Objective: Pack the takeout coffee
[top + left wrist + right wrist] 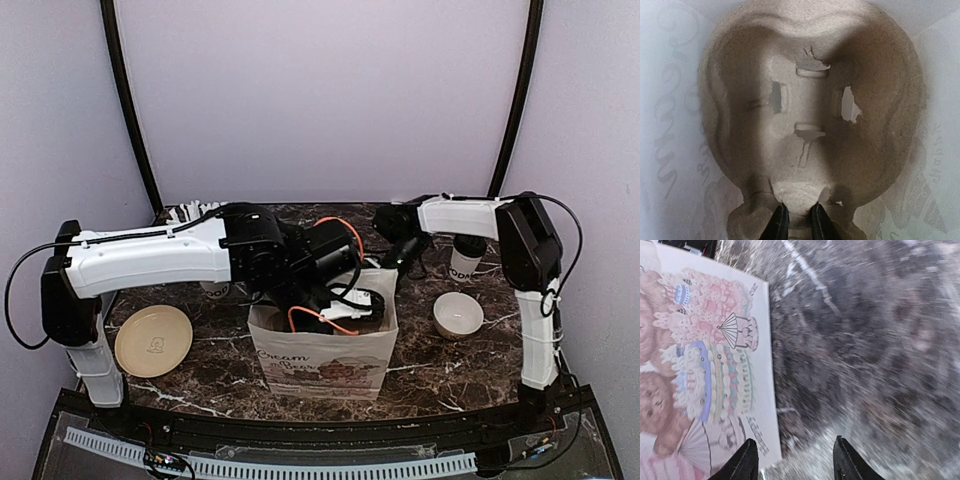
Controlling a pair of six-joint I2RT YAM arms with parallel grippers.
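The takeout coffee, a white paper cup with black lettering near its base, stands at the back right, its top hidden behind my right arm. A printed paper bag stands open at the table's middle. My left gripper reaches down inside it, its two black fingers part open at a raised tab at the near edge of a brown pulp cup carrier lying on the bag's bottom. My right gripper hangs open and holds nothing, over the marble just beside the bag's printed side; from above, this right gripper is at the bag's far right corner.
A white bowl sits right of the bag. A tan plate lies at the front left. White straws stick up at the back left behind my left arm. An orange cable loops over the bag's mouth.
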